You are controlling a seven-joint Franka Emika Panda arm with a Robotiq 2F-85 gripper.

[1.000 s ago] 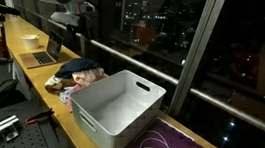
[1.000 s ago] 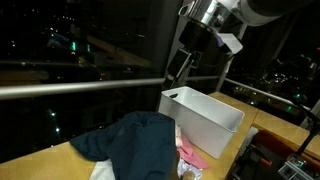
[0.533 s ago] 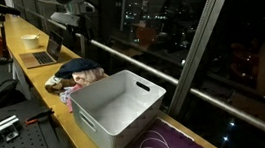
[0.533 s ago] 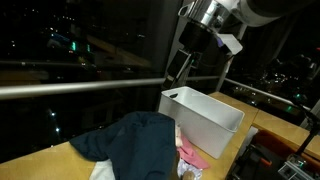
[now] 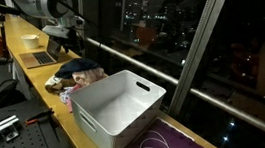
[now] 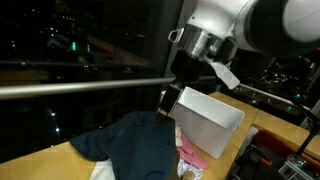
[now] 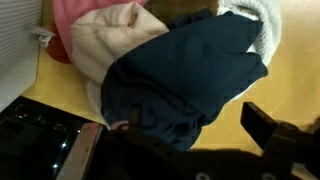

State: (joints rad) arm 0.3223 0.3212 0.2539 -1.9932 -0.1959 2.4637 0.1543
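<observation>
Your fingers (image 6: 165, 102) hang wide open, holding nothing. The navy garment (image 6: 140, 145) lies directly beneath, heaped on the counter (image 6: 30, 168), with the white bin (image 6: 205, 120) just beside.

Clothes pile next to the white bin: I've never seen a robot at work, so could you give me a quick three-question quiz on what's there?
1. True or false: the gripper is clamped on the dark blue garment.
2. What shows inside the white bin? A) clothes B) nothing C) a laptop
3. Fill in: the mat beside the bin is ___ in colour.

Key:
1. False. The jaws stand open, and the gripper hangs above the garment.
2. B
3. purple
</observation>
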